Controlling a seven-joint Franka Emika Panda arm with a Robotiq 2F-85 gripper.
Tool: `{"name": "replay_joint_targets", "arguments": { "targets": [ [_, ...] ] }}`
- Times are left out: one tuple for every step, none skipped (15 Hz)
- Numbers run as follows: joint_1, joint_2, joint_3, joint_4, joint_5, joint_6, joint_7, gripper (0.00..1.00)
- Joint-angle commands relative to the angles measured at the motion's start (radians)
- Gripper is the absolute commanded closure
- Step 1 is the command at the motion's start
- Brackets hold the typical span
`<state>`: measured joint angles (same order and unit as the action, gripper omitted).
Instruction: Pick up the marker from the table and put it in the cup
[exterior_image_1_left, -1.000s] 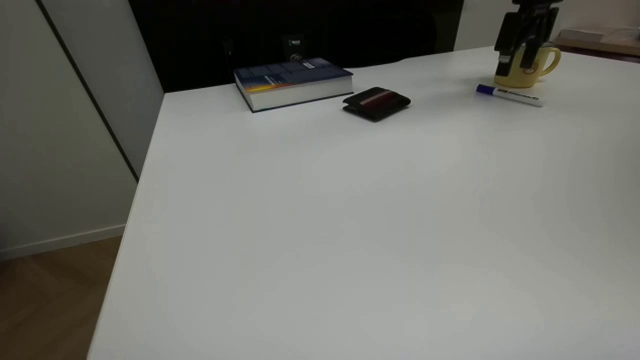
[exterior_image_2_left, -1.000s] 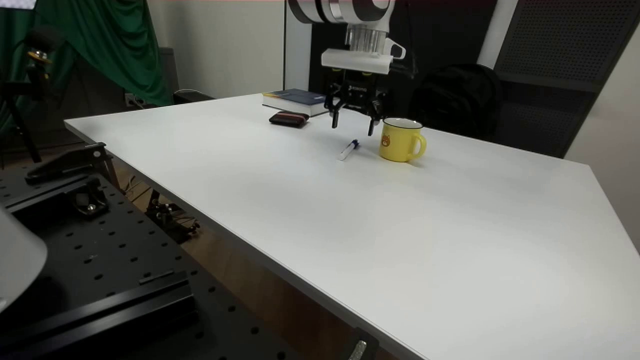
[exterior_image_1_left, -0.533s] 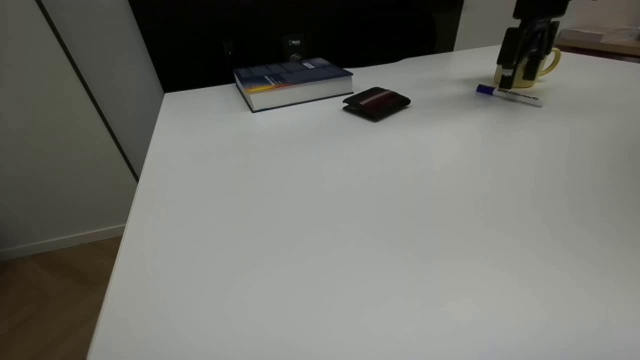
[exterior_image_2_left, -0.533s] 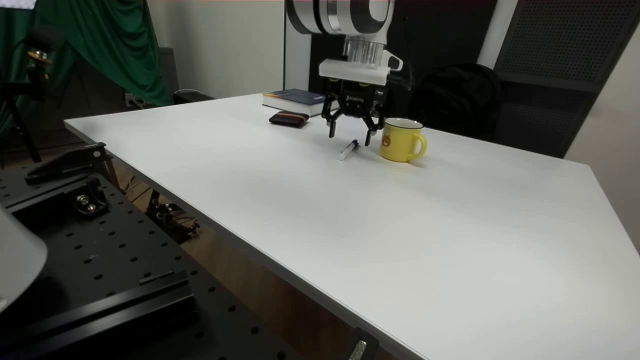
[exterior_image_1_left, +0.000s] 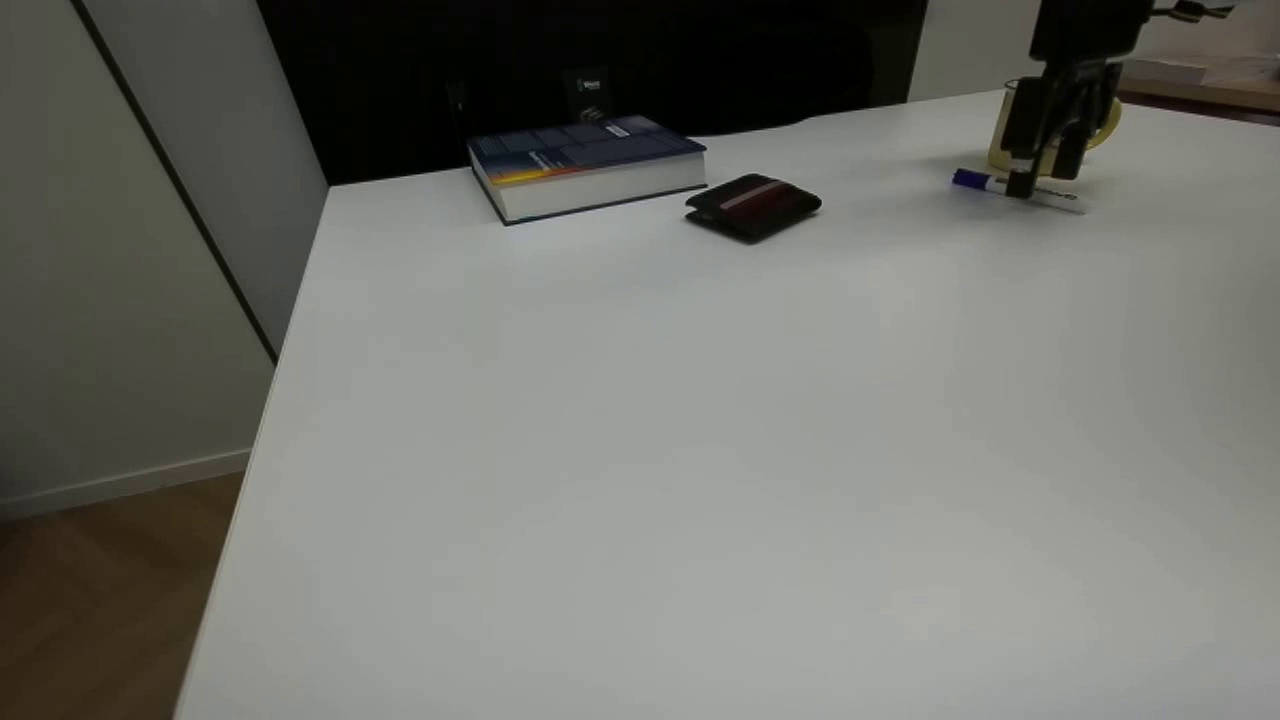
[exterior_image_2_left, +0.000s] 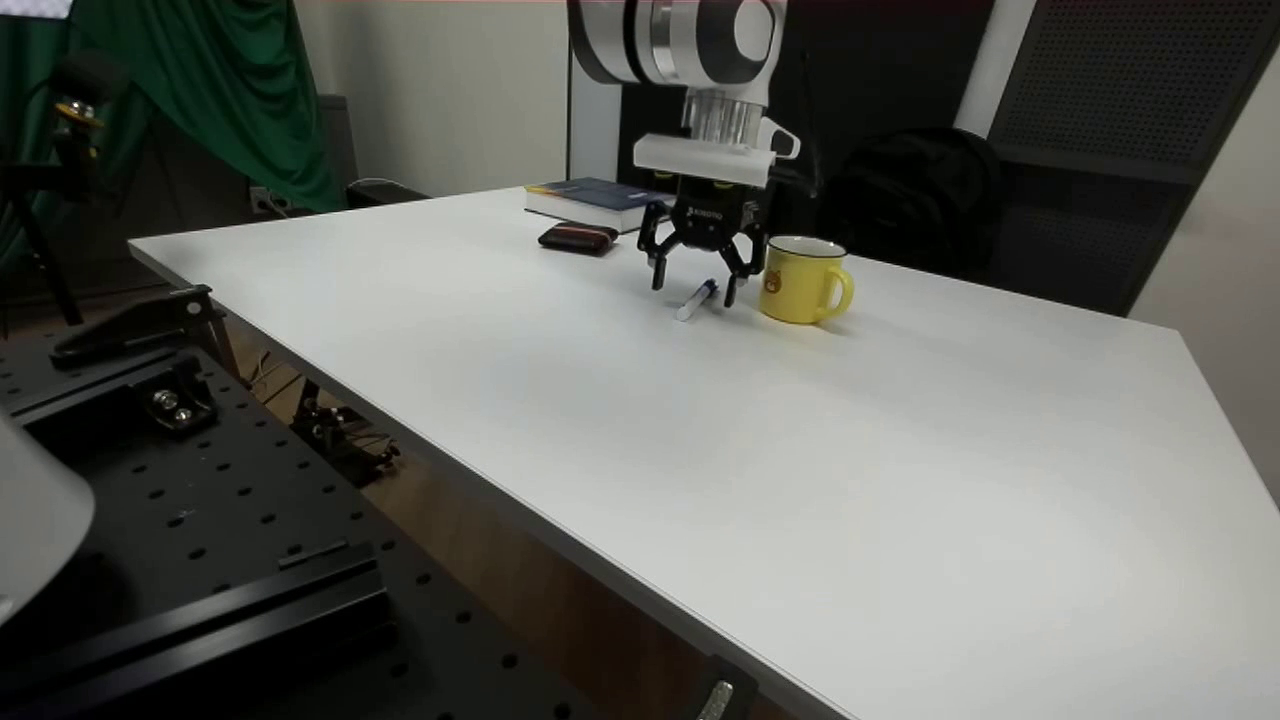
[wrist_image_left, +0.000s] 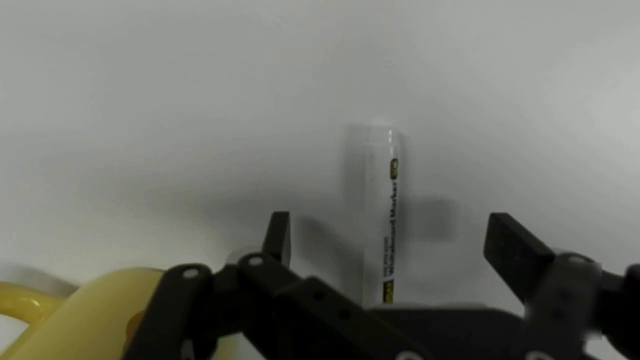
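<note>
The marker (exterior_image_2_left: 694, 301), white with a dark blue cap, lies flat on the white table (exterior_image_2_left: 800, 450). It also shows in an exterior view (exterior_image_1_left: 1062, 201), partly covered by a finger, and in the wrist view (wrist_image_left: 381, 200), where its blue cap is hidden behind the gripper. My gripper (exterior_image_2_left: 693, 293) is open and empty, low above the marker. In the wrist view the fingers (wrist_image_left: 390, 220) stand apart on both sides of the marker, not touching it. The yellow cup (exterior_image_2_left: 795, 290) stands upright beside the gripper; its body (wrist_image_left: 95, 315) shows at the lower left of the wrist view.
A dark wallet (exterior_image_1_left: 753, 208) and a thick blue book (exterior_image_1_left: 590, 165) lie on the table, and both show in both exterior views. The cup's handle (wrist_image_left: 30, 302) points away from the gripper. A dark backpack (exterior_image_2_left: 910, 200) is behind the table's far edge.
My gripper has moved down toward the table and the marker, staying open. The marker, cup, wallet and book have not moved.
</note>
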<state>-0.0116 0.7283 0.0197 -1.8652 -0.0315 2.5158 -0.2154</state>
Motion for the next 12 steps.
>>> {"name": "replay_joint_targets", "arguments": {
  "targets": [
    [0.004,0.009,-0.008,0.009,-0.03,-0.009,0.025,0.0],
    [0.007,0.008,-0.012,0.008,-0.035,-0.012,0.029,0.0],
    [0.008,0.007,-0.013,0.007,-0.037,-0.018,0.031,0.0],
    [0.009,0.007,-0.015,0.007,-0.039,-0.022,0.033,0.0],
    [0.008,0.006,-0.015,0.007,-0.04,-0.027,0.033,0.04],
    [0.009,0.006,-0.016,0.007,-0.043,-0.029,0.036,0.26],
    [0.011,0.006,-0.019,0.007,-0.047,-0.032,0.039,0.28],
    [0.012,0.006,-0.019,0.006,-0.05,-0.035,0.041,0.3],
    [0.014,0.006,-0.022,0.006,-0.05,-0.036,0.046,0.36],
    [0.016,0.005,-0.024,0.006,-0.048,-0.04,0.052,0.43],
    [0.019,0.005,-0.028,0.005,-0.049,-0.042,0.061,0.52],
    [0.024,0.004,-0.033,0.005,-0.05,-0.049,0.073,0.58]
  ]
}}
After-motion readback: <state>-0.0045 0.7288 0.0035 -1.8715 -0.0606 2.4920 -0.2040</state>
